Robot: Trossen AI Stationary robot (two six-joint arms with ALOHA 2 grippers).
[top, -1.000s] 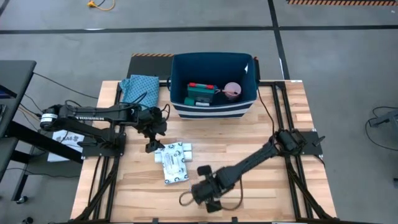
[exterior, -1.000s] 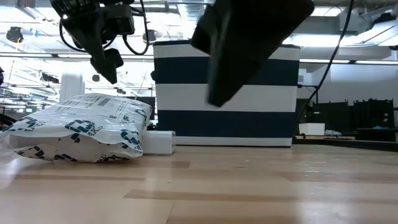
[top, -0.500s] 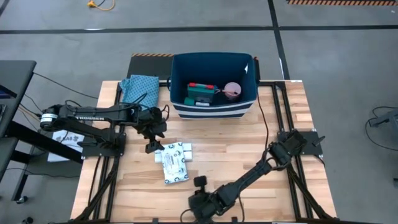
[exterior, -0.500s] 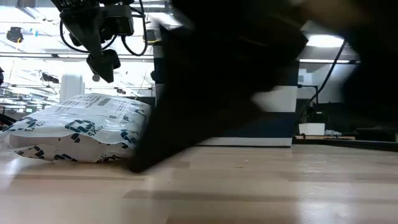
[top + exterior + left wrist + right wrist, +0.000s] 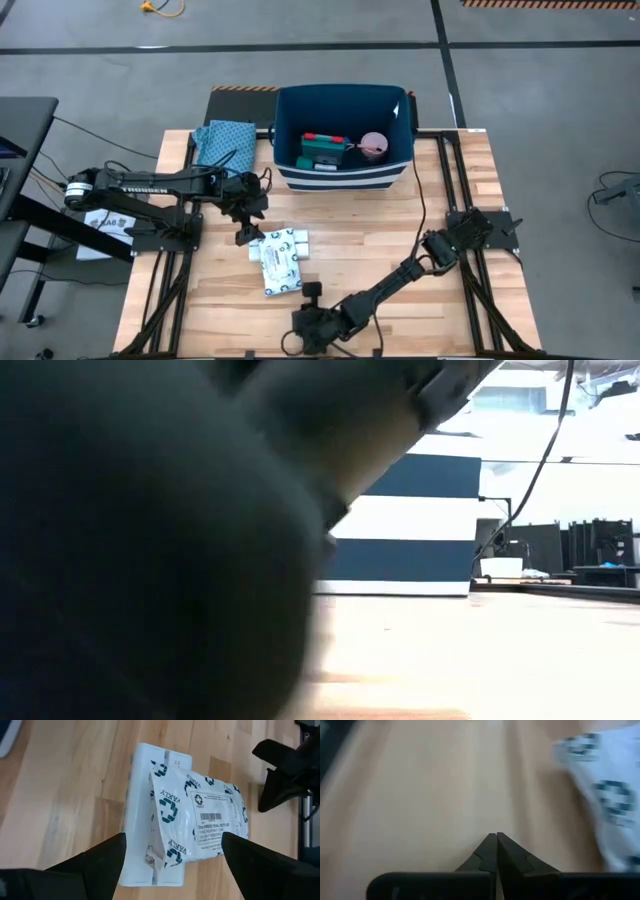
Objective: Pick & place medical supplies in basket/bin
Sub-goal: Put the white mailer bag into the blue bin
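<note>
So here's where I'm at: my left gripper (image 5: 243, 232) is hanging just above the white packet (image 5: 283, 272), fingers spread wide with nothing in them, lined up so they can drop either side of it. The packet is lying on top of the white compartment tray (image 5: 145, 780), out in the middle of the table (image 5: 440, 290) and well short of the navy bin (image 5: 345, 135), so both need carrying over. The bin already has the teal-and-red box (image 5: 322, 150) and the pink roll (image 5: 373, 145) sitting inside.

My right gripper (image 5: 496, 847) is pinched completely shut, empty, still moving, low near the front edge of the table beside the packet. I'd guess it's just keeping clear. It's so close to the low camera that it blocks most of that view, so I honestly can't say whether it's touching the wood.

The teal patterned cloth (image 5: 222, 140) beside the bin isn't mine to move.
</note>
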